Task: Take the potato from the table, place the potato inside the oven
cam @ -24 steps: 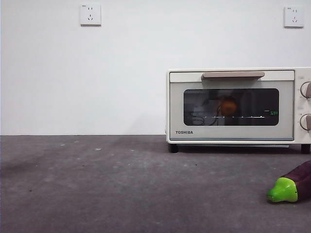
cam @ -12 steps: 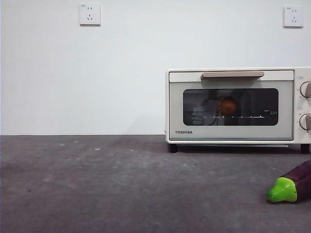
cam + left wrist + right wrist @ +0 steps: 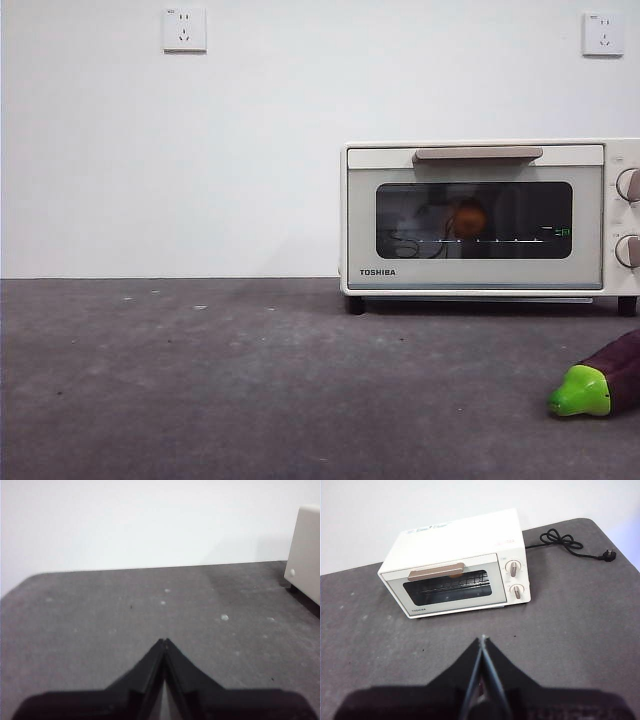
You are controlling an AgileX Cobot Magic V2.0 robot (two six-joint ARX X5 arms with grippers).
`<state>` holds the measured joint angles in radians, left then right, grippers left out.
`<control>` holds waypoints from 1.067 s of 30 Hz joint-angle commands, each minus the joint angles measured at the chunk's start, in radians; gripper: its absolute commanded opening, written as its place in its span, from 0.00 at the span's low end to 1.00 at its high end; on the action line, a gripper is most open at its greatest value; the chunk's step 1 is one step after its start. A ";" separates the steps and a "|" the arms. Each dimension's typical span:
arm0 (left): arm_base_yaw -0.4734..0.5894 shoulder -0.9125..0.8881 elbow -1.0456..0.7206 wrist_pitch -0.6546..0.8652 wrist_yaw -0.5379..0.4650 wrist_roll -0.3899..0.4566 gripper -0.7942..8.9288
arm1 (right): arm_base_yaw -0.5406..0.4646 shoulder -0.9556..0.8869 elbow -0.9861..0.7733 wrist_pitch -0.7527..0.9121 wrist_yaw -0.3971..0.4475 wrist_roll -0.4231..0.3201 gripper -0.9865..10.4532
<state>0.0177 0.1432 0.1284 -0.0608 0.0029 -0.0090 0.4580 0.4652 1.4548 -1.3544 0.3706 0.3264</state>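
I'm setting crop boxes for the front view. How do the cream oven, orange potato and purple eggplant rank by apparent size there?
1. Cream-white boxy oven.
2. Purple eggplant with green cap, cut off by the frame and nearer the camera, so unsure.
3. Orange-brown potato behind the glass.

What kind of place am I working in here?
Likely a lab test bench, not a kitchen: bare grey table, blank white wall with sockets, a lone oven with its plug lying unplugged.
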 commanded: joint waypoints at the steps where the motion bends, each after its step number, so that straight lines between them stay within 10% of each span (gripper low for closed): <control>1: 0.003 -0.019 -0.043 0.010 -0.005 -0.052 0.08 | 0.001 -0.003 0.000 -0.023 0.004 0.003 0.09; 32: 0.003 -0.139 -0.121 -0.107 -0.078 -0.047 0.08 | 0.001 -0.003 0.000 -0.023 0.004 0.003 0.09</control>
<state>0.0177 0.0067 0.0174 -0.1707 -0.0849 -0.0742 0.4580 0.4652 1.4548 -1.3544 0.3702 0.3264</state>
